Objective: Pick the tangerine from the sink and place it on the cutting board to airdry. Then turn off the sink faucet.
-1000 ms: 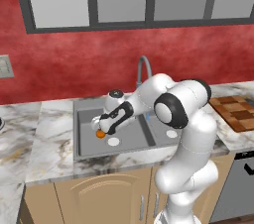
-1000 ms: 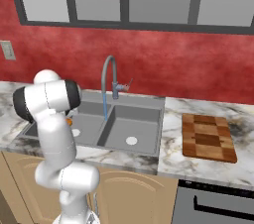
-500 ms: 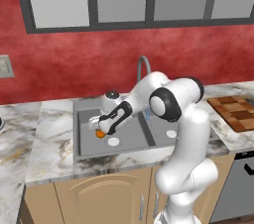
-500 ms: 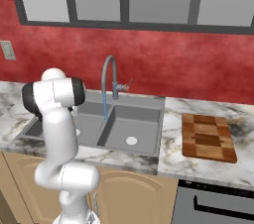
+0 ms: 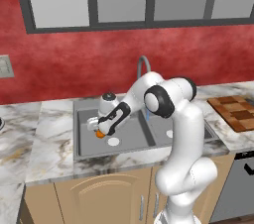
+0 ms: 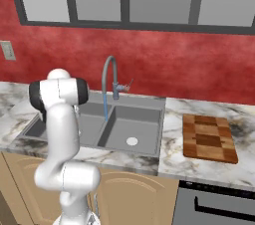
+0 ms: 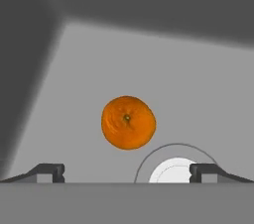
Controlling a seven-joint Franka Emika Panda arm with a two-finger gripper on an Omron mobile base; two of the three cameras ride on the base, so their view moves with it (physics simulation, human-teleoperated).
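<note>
The tangerine [image 7: 128, 122] lies on the grey floor of the sink's left basin, beside the white drain disc [image 7: 174, 168]. My gripper [image 7: 128, 171] hangs just above it, open, the two fingertips [image 7: 49, 171] spread wider than the fruit and not touching it. In the left base view the gripper [image 5: 97, 128] reaches down into the sink [image 5: 83, 114] and partly covers the tangerine [image 5: 100, 134]. The faucet [image 6: 108, 75] arches over the divider, with a thin blue stream of water falling from its spout. The checkered cutting board [image 6: 208, 138] lies on the counter right of the sink.
The sink's left wall and back wall stand close around the hand. My arm's elbow [image 5: 166, 96] sits over the divider, near the faucet [image 5: 143, 64]. A marble counter [image 5: 49, 134] runs on both sides, and the board [image 5: 238, 112] is at its far right.
The hand has sunk a little lower into the left basin toward the tangerine, and the elbow has swung left. The jaws stayed open.
</note>
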